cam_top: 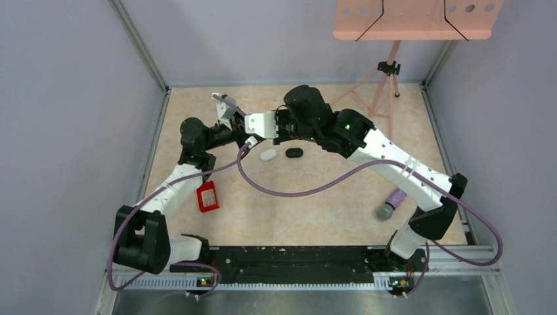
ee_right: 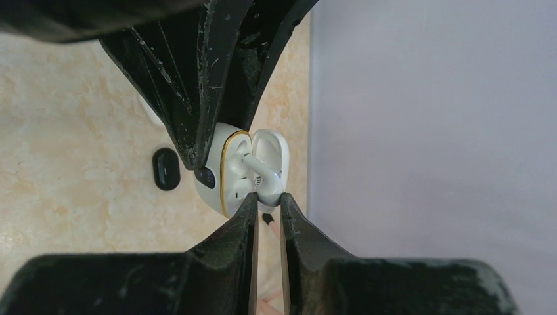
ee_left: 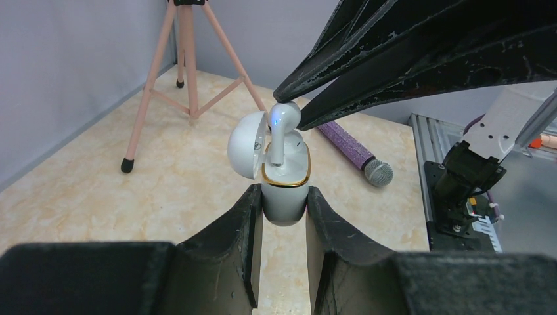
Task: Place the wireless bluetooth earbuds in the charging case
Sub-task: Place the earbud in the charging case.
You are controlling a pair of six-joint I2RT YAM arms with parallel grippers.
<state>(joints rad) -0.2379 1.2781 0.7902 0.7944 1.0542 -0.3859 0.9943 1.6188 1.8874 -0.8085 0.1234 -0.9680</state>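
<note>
Clamping a gold-rimmed white charging case (ee_left: pixel 288 202), lid open, the left tool (ee_left: pixel 284 193) meets the right tool (ee_right: pixel 268 198), which pinches a white earbud (ee_right: pixel 265 176), stem in the case. A black case (cam_top: pixel 294 152) and microphone (cam_top: pixel 392 203) lie on the worktop (cam_top: pixel 315 213).

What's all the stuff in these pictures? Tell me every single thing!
table: one, beige, under everything
charging case: one, white with gold rim, lid open, held in the air
earbud: one, white, at the charging case's opening
white oval case: one, white, mid-table
black oval case: one, black, beside the white one
red tag: one, red, left side
microphone: one, purple with grey head, right side
tripod: one, pink, back right
left gripper: one, black, clamping the charging case
right gripper: one, black, pinching the earbud
</note>
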